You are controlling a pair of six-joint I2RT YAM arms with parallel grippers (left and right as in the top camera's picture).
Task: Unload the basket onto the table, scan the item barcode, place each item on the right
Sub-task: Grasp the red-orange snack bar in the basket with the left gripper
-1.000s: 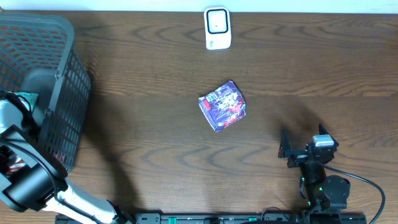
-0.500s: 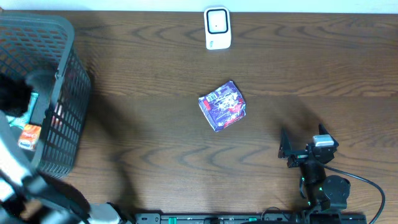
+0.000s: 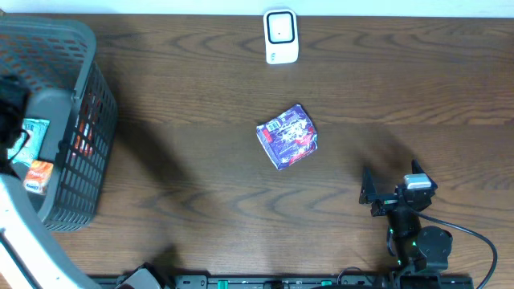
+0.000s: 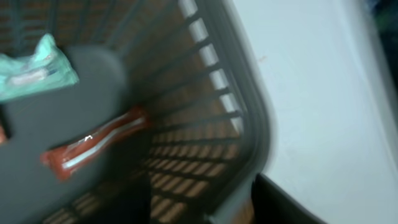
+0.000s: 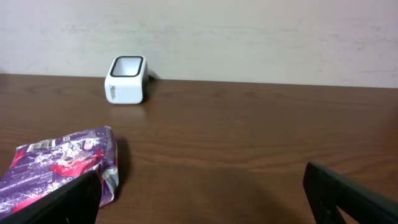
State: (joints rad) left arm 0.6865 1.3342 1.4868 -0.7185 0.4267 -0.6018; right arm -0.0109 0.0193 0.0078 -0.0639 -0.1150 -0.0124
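Purple foil marks the item most likely meant for scanning: a crinkled packet (image 3: pixel 287 136) lying flat in the middle of the dark wooden counter (image 3: pixel 185 88), touched by neither arm. It is well apart from the white scanner (image 3: pixel 280 36), which stands at the far edge with its dark window facing up, presumably so that a barcode can be passed over it from above. A barcode can be made out on the packet's upper face, so it may need turning before it is presented. The right hand (image 5: pixel 199 183) rests low at the near right, aimed toward both packet and scanner, with its fingers spread wide and nothing between them, which looks like a waiting posture with a clear line to the packet. The left hand (image 3: pixel 14 112) is up over the grey mesh basket (image 3: pixel 80 48) at the far left, where a teal packet (image 4: pixel 37 68) and a red one (image 4: pixel 93 146) lie inside. Its wrist view is blurred and shows two dark fingertips with a gap between them, so it looks to be apart and not carrying anything. The basket probably serves as the store for goods on one side of scanning. As things lie, the scan itself has not yet been made.
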